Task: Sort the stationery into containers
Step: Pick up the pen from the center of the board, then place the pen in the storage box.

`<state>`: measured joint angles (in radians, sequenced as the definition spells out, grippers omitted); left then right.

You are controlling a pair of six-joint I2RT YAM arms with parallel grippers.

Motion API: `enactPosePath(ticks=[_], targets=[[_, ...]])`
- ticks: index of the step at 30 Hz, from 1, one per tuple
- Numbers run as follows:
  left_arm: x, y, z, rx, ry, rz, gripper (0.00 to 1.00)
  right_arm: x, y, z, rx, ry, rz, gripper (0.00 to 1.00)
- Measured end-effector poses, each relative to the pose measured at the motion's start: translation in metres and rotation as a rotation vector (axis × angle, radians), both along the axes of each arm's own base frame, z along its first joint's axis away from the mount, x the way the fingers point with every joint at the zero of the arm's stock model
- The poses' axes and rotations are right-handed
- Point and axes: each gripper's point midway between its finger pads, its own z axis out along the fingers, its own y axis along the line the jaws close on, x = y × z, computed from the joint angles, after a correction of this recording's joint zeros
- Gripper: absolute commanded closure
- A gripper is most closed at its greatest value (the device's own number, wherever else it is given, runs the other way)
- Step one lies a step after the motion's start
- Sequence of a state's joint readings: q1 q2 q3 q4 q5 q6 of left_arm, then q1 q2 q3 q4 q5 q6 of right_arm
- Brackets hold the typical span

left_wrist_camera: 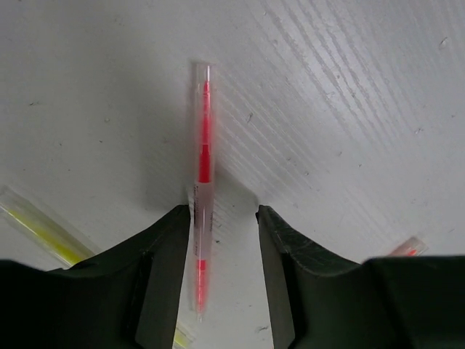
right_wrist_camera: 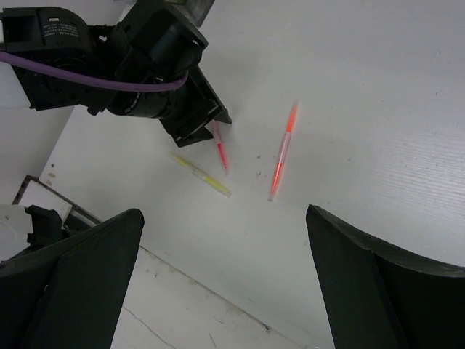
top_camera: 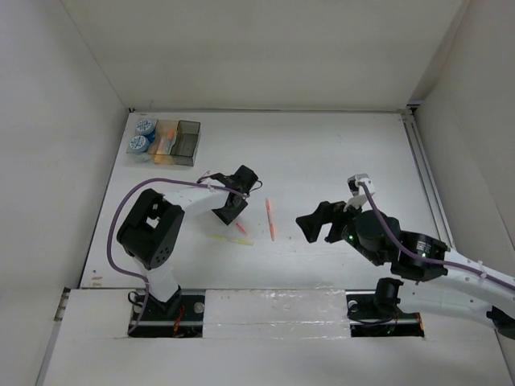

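Note:
My left gripper (top_camera: 232,214) is open and low over the table, its fingers either side of a thin red pen (left_wrist_camera: 204,145) that runs close along the left finger (left_wrist_camera: 163,262). The same pen shows in the top view (top_camera: 240,227) and the right wrist view (right_wrist_camera: 220,153). A yellow pen (top_camera: 238,240) lies just beside it, and an orange-red pen (top_camera: 270,219) lies to its right. My right gripper (top_camera: 310,227) is wide open and empty, to the right of the pens. The joined bins stand far left: clear (top_camera: 133,150) holding two blue-and-white rolls (top_camera: 142,135), amber (top_camera: 167,138), dark grey (top_camera: 187,141).
White walls enclose the table on the left, back and right. A rail (top_camera: 422,173) runs along the table's right edge. The left arm's purple cable (top_camera: 121,217) loops out at its side. The near table edge (right_wrist_camera: 189,291) shows in the right wrist view.

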<state>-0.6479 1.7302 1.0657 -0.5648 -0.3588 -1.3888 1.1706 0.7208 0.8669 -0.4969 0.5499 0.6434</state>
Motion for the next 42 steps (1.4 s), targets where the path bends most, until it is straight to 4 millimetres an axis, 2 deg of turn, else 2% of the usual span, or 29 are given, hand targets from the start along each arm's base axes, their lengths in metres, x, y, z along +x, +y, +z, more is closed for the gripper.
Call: enactPosePath(ticks=[4,7,13,14,15,16,22,27,29,31,34,38,40,42], targets=[[-0.002,0.002,-0.001,0.005,0.009,0.008,0.70,-0.001,-0.001,0.001,0.007,-0.003,0.000,0.00],[-0.003,0.002,-0.002,0.004,0.013,0.011,0.80,-0.001,-0.001,-0.001,0.004,-0.002,0.000,0.00],[-0.003,0.001,-0.003,0.003,0.019,0.010,0.88,-0.001,-0.003,0.000,0.012,-0.005,0.001,0.00],[-0.003,0.001,-0.004,0.003,0.020,0.011,0.91,-0.002,-0.004,0.001,0.017,-0.007,0.001,0.00],[-0.003,0.000,-0.004,0.002,0.020,0.011,0.98,-0.002,-0.004,0.003,0.021,-0.009,0.001,0.00],[-0.003,0.000,-0.004,0.000,0.021,0.012,1.00,-0.002,-0.005,0.004,0.026,-0.011,0.001,0.00],[0.003,-0.003,-0.004,-0.014,0.016,-0.007,1.00,-0.004,-0.009,0.009,0.046,-0.019,0.001,0.00],[0.018,0.001,0.002,-0.001,0.000,-0.081,1.00,-0.004,-0.009,0.009,0.045,-0.019,-0.001,0.00],[0.035,0.004,0.013,0.016,-0.019,-0.139,1.00,-0.003,-0.009,0.009,0.043,-0.019,-0.003,0.00],[0.062,0.002,0.035,0.031,-0.074,-0.193,1.00,-0.003,-0.010,0.009,0.043,-0.021,-0.007,0.00],[0.109,-0.003,0.086,0.058,-0.199,-0.281,1.00,-0.002,-0.010,0.009,0.042,-0.022,-0.011,0.00],[0.160,-0.003,0.151,0.087,-0.342,-0.396,1.00,-0.002,-0.010,0.009,0.041,-0.022,-0.012,0.00],[0.184,0.013,0.177,0.109,-0.390,-0.428,1.00,-0.002,-0.010,0.008,0.039,-0.021,-0.013,0.00],[0.206,0.037,0.193,0.144,-0.420,-0.450,1.00,-0.001,-0.010,0.007,0.033,-0.020,-0.014,0.00]])
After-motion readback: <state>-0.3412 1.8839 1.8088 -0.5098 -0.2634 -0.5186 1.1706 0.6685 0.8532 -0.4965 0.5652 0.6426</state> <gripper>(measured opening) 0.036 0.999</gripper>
